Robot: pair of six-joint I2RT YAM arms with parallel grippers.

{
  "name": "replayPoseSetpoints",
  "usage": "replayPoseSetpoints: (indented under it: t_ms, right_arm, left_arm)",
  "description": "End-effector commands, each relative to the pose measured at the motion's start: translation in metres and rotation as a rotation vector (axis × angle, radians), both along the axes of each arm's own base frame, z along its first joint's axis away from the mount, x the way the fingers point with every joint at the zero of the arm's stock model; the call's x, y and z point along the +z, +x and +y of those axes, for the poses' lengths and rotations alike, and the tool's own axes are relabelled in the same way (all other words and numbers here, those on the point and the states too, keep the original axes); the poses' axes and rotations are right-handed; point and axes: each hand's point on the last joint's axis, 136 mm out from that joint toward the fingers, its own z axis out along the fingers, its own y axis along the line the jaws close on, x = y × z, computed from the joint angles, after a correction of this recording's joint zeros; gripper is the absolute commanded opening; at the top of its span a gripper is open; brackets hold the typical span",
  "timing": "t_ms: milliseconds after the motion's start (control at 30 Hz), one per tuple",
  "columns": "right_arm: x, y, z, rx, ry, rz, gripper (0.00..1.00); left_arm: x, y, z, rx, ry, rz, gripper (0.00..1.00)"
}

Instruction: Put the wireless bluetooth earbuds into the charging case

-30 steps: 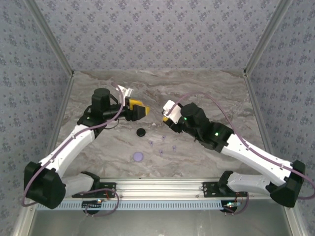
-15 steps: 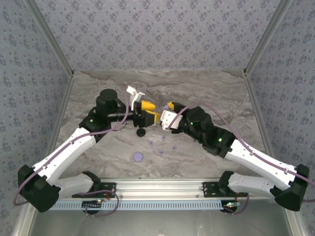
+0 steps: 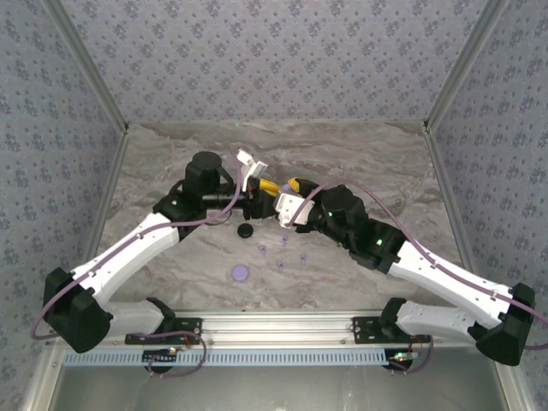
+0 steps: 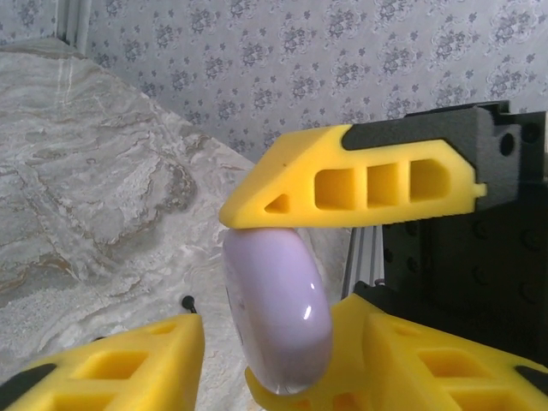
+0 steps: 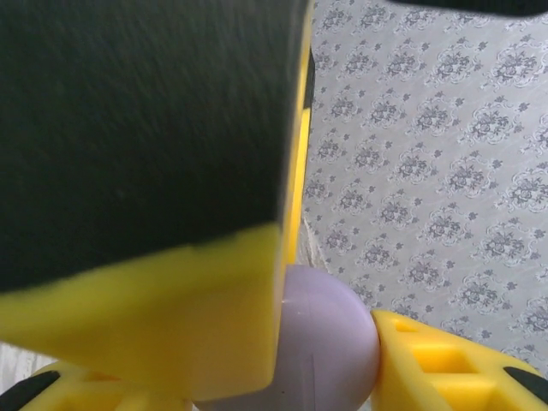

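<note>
Marble surface (image 3: 377, 154): loose parts near its middle.

Right gripper (image 3: 293, 185): partly closed, clamping the lavender case (image 4: 278, 317) in the air.

Left gripper (image 3: 267, 190): half open around the same case, with a gap beside both fingers.

Below them: black disc (image 3: 246, 230), lavender disc (image 3: 241, 272), and several tiny earbuds (image 3: 281, 265).

Judgement: the case is glossy, rigid and likely slippery, so grip its broad faces. The buds are light; pinch the stems.

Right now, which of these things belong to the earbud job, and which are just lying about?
Part of the job:
- lavender case, held up in the air
- tiny earbuds, loose on the table

Lying about for now, it seems:
- black disc
- lavender disc
</note>
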Motion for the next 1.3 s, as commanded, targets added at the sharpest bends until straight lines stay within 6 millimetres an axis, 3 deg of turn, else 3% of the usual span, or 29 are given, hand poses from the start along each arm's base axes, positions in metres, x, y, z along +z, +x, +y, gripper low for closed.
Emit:
replayPoseSetpoints:
  t_ms: [0,333,467,533,600,733,900,1267]
  right_arm:
    - [0.019,0.000,0.004,0.007,0.048,-0.029,0.49]
    - [0.016,0.000,-0.003,-0.003,0.053,0.033,0.55]
    - [0.016,-0.003,-0.015,-0.009,0.094,0.112,0.70]
    - [0.019,-0.008,-0.021,0.003,0.136,0.153,0.81]
    - [0.021,-0.017,-0.027,0.048,0.182,0.198,1.00]
    - [0.030,-0.028,-0.039,0.124,0.355,0.334,1.00]
    - [0.042,-0.015,-0.047,0.120,0.556,0.488,1.00]
    - [0.034,0.021,-0.035,0.049,0.599,0.566,1.00]
  left_arm:
    - [0.012,-0.002,-0.007,-0.029,-0.013,-0.035,0.45]
    - [0.005,0.002,-0.010,-0.027,0.002,-0.034,0.15]
    - [0.005,0.007,-0.007,0.012,0.005,-0.064,0.10]
    - [0.006,0.011,-0.005,0.042,0.004,-0.092,0.07]
    - [0.007,0.013,-0.001,0.071,-0.008,-0.130,0.03]
    - [0.014,0.012,0.004,0.098,-0.058,-0.224,0.00]
    - [0.022,0.005,0.011,0.111,-0.117,-0.340,0.00]
    - [0.023,-0.006,0.014,0.090,-0.119,-0.394,0.00]
